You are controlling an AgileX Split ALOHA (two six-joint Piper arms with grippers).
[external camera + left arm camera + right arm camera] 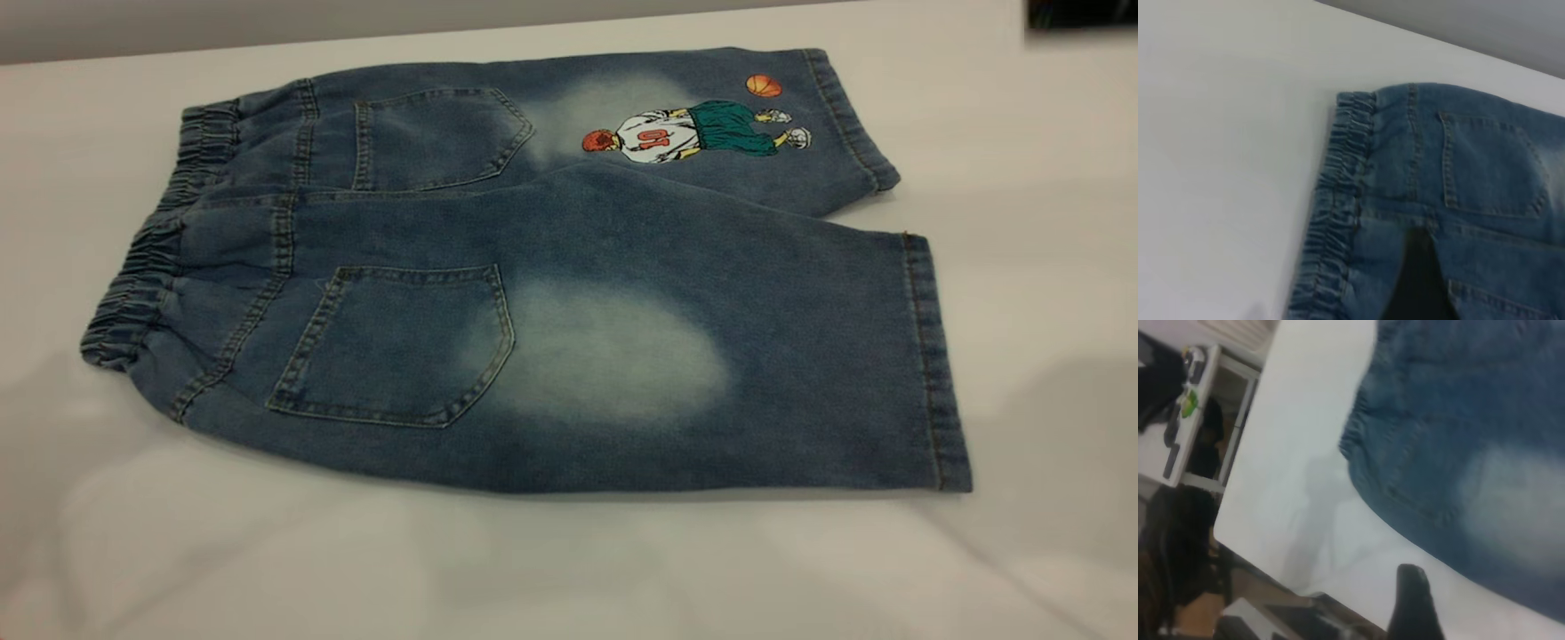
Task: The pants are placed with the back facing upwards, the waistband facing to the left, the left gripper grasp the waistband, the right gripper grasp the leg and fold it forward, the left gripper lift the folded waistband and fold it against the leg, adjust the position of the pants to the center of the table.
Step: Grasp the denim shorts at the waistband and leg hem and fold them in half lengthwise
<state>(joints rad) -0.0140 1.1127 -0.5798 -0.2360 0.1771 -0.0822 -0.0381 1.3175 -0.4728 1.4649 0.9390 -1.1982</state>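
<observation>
The pants (551, 293) lie flat on the white table (178, 551), back pockets up. Their gathered waistband (147, 267) points left and both hems point right. The plain leg (622, 356) with the pale oval lies nearest the camera. The leg with the basketball player (702, 133) lies behind it. Neither gripper shows in the exterior view. In the left wrist view a dark part of the left gripper (1418, 283) hangs over the denim at the centre seam, just inside the waistband (1338, 200). The right gripper (1415, 610) shows as a black tip over bare table, beside the pants (1471, 440).
A dark shape shows in the exterior view's top right corner. In the right wrist view the table edge (1238, 533) drops off to a white desk with clutter (1178, 420) and dark shapes below it. Bare table surrounds the pants on every side.
</observation>
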